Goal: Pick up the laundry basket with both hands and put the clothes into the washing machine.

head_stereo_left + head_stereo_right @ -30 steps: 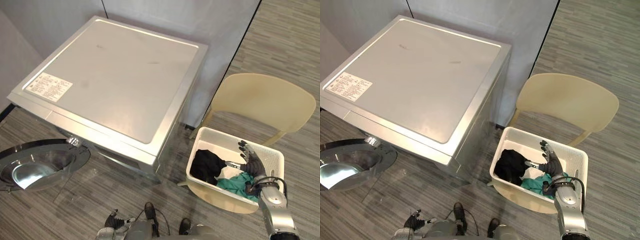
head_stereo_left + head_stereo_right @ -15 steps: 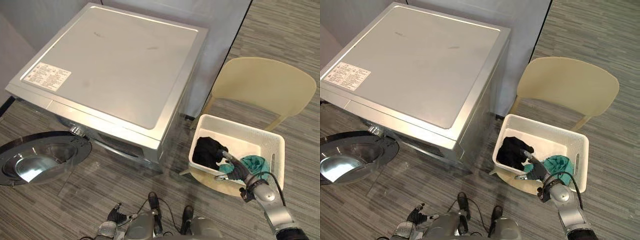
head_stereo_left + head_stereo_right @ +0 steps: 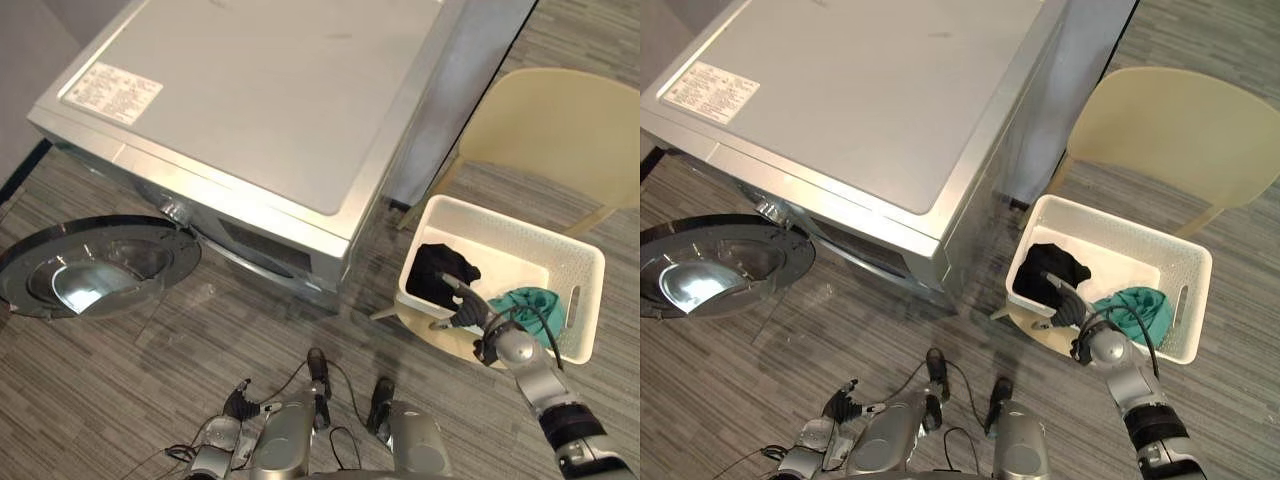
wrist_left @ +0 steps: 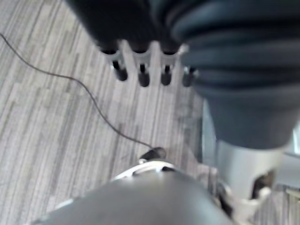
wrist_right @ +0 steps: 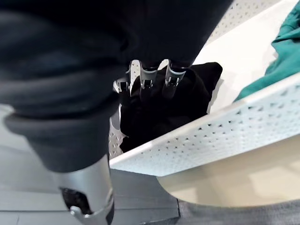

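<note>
The white perforated laundry basket (image 3: 520,235) sits on the seat of a beige chair (image 3: 560,130), right of the silver washing machine (image 3: 260,100). In it lie a black garment (image 3: 440,275) at the machine side and a teal garment (image 3: 528,305) beside it. My right hand (image 3: 468,314) hovers over the basket's near rim, open, its straight fingers (image 5: 145,79) pointing above the black garment (image 5: 183,103) and holding nothing. My left hand (image 3: 236,402) hangs low by my side, open, fingers (image 4: 143,70) straight toward the floor.
The machine's round door (image 3: 95,270) stands swung open and low at its front left. Striped grey floor (image 3: 250,330) lies between the machine and me. A grey wall panel stands behind the machine.
The whole picture has shifted, so the camera moved. My right hand drew back from above the teal garment to the basket's near rim by the black garment.
</note>
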Motion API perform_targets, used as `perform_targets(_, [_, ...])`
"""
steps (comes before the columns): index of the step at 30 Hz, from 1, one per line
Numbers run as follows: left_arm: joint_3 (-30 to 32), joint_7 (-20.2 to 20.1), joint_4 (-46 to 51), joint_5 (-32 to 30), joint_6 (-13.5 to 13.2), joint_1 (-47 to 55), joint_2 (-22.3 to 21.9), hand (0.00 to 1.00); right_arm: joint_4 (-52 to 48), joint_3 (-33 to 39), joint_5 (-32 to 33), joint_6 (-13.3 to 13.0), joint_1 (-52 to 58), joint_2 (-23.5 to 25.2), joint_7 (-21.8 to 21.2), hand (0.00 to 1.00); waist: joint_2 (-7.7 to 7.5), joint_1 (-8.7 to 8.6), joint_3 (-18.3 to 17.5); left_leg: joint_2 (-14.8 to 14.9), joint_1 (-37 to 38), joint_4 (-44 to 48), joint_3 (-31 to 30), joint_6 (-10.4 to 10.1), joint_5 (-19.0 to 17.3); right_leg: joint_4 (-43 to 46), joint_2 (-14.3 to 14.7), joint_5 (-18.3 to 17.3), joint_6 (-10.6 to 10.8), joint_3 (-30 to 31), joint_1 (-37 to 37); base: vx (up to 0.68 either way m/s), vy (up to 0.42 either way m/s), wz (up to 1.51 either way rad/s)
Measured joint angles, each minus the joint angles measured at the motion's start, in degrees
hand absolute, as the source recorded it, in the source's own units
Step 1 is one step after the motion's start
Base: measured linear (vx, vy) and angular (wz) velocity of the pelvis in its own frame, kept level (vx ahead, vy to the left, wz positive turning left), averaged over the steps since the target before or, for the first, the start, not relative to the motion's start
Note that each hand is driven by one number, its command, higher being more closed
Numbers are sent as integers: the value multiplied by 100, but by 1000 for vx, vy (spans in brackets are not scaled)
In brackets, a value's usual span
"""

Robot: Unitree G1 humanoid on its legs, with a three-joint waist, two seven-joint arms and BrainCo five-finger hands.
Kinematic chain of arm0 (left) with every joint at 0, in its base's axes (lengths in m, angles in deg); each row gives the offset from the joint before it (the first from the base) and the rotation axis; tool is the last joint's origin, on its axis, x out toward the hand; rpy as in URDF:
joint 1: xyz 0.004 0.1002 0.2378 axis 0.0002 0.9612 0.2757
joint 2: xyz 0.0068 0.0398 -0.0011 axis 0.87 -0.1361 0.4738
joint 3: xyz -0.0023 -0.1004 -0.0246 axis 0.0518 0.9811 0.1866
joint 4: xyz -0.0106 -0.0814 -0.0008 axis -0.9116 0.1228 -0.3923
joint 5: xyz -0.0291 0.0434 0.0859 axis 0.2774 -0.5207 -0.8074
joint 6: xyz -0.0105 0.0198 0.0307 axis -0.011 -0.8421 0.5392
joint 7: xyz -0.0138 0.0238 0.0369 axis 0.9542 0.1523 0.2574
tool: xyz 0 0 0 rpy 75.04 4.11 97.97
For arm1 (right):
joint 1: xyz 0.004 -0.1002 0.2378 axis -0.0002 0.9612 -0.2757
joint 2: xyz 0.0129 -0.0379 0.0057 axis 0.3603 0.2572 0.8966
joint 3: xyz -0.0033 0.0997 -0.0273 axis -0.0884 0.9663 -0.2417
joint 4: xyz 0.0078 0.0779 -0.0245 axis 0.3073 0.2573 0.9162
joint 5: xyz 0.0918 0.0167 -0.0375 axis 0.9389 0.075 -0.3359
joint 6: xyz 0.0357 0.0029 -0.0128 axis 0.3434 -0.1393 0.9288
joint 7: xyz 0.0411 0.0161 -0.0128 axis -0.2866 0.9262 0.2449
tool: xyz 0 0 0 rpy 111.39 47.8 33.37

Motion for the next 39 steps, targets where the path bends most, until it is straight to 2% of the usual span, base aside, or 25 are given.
perform_targets(2, [5, 79, 6, 7, 6, -44, 2, 0, -1, 93, 6, 49, -121, 41, 192, 0, -11, 5, 42, 0, -66, 45, 0, 153, -28, 137, -18, -64, -32, 9, -135, -21, 3, 0])
perform_targets(8, [100, 112, 21, 14, 38, -143, 5, 0, -66, 650, 85, 76, -208, 49, 393, 0, -85, 14, 132, 2, -230, 107, -2, 185, -22, 282, -46, -123, -64, 7, -298, 23, -16, 1])
perform_targets(13, [162, 113, 61, 16, 40, -153, 24, 0, -309, 1223, 154, 82, -285, 48, 570, 0, -134, -33, 165, 39, -415, 311, -2, 289, -97, 303, -35, -170, -58, 17, -405, 66, -25, -2])
perform_targets(18, [286, 112, 131, 95, 42, -152, 25, 0, -307, 1455, 189, 89, -347, 38, 609, 0, -204, -37, 209, 76, -476, 446, 2, 368, -158, 272, -10, -170, -58, 29, -400, 59, -10, -5])
perform_targets(28, [239, 122, 319, 222, 38, -266, 24, 0, -257, 1381, 188, 119, -506, 40, 699, 0, -252, -23, 265, 81, -630, 456, -1, 375, -165, 299, -12, -171, -59, 24, -560, 0, 0, 0])
perform_targets(39, [211, 142, 426, 223, 39, -272, 22, 0, 622, 1244, 130, 279, -838, 262, 724, 0, -252, -7, 280, 67, -753, 455, -9, 375, -163, 363, -36, -190, -69, 3, -687, 10, 1, 1])
